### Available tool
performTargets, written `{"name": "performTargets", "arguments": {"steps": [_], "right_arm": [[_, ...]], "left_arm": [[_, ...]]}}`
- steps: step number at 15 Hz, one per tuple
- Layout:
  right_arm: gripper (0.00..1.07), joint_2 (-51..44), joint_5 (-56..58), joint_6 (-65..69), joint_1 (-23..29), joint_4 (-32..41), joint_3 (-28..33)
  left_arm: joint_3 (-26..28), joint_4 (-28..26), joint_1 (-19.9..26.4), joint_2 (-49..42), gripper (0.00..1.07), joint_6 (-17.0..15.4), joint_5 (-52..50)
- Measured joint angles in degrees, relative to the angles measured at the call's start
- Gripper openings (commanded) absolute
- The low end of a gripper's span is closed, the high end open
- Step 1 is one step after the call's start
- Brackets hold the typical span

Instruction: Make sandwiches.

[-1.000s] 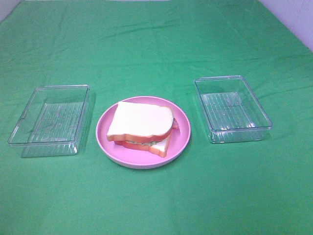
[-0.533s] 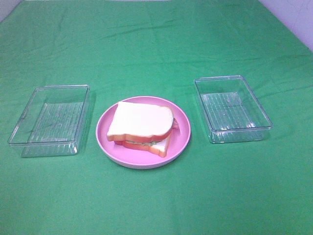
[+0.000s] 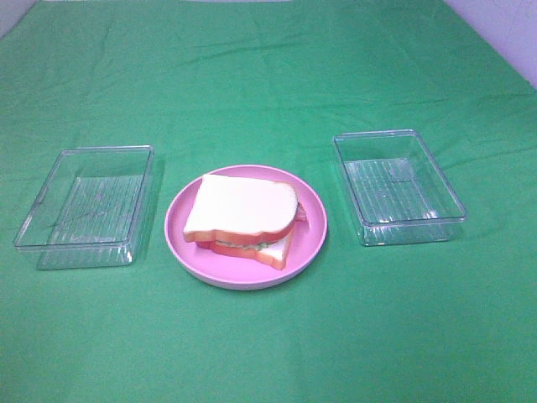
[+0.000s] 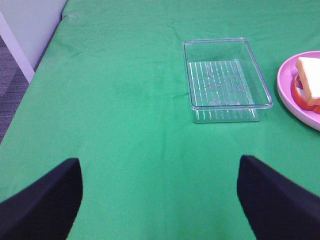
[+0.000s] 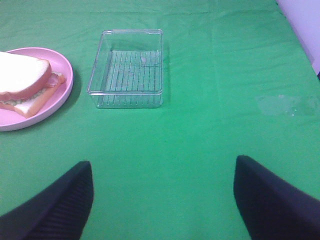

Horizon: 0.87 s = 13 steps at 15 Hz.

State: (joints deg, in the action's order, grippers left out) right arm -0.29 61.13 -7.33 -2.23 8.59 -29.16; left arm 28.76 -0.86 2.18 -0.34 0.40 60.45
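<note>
A stacked sandwich (image 3: 243, 218) of white bread slices with orange-brown crust lies on the round pink plate (image 3: 179, 227) in the middle of the green table. Reddish bacon and pale green lettuce show between the slices. The right wrist view shows the sandwich (image 5: 22, 82) at its edge, and the left wrist view catches a corner of the sandwich (image 4: 309, 85). Neither arm appears in the exterior high view. My left gripper (image 4: 160, 192) is open over bare cloth, well short of the left tray. My right gripper (image 5: 162, 195) is open too, holding nothing.
A clear plastic tray (image 3: 84, 206) sits left of the plate, and another clear tray (image 3: 398, 186) sits to its right; both hold nothing. The green cloth (image 3: 268, 75) covers the table. The table's left edge and grey floor (image 4: 12, 85) show in the left wrist view.
</note>
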Motion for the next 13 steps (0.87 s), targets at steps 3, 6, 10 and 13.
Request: {"name": "performTargets", "arguments": {"steps": [3, 6, 10, 13], "right_arm": [[0.74, 0.0, 0.0, 0.0, 0.0, 0.0, 0.0], [0.74, 0.0, 0.0, 0.0, 0.0, 0.0, 0.0], [0.74, 0.0, 0.0, 0.0, 0.0, 0.1, 0.0], [0.74, 0.0, 0.0, 0.0, 0.0, 0.1, 0.0]], "left_arm": [[0.0, -0.1, 0.0, 0.0, 0.8, 0.0, 0.0], [0.0, -0.1, 0.0, 0.0, 0.8, 0.0, 0.0], [0.0, -0.1, 0.0, 0.0, 0.8, 0.0, 0.0], [0.0, -0.1, 0.0, 0.0, 0.8, 0.0, 0.0]]}}
